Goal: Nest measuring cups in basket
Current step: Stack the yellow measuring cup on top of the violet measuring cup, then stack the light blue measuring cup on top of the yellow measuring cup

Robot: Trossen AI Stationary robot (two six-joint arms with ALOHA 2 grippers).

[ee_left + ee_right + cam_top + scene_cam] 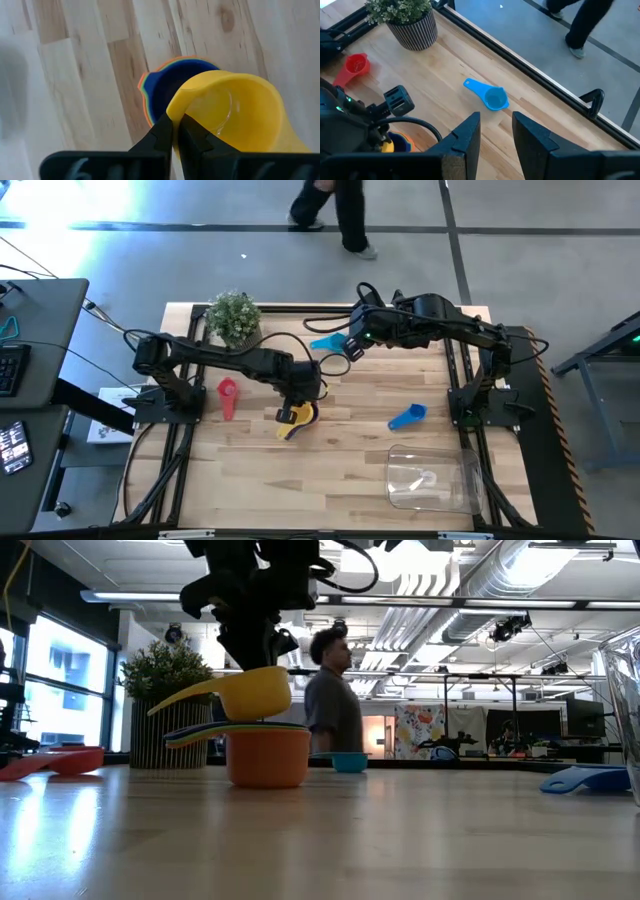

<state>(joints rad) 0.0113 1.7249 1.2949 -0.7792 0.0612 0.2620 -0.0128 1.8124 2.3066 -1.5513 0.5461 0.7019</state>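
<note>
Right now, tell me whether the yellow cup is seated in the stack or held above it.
Held above it. The left gripper is shut on the yellow cup, which hangs tilted over the orange cup stack, not seated.

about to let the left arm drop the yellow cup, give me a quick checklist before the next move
1. Left end effector shut on the yellow cup: ok, fingers pinch its rim.
2. Yellow cup over the nested stack: ok in the low view, though the left wrist view shows it offset to one side.
3. Yellow cup seated in the stack: not ok, it hangs above.
4. Stack in the basket: not ok, the stack stands on the table, apart from the basket.
5. Right end effector clear of the stack: ok, open above the light blue cup.
6. Loose cups left: not ok, red cup and blue cup lie out.
</note>
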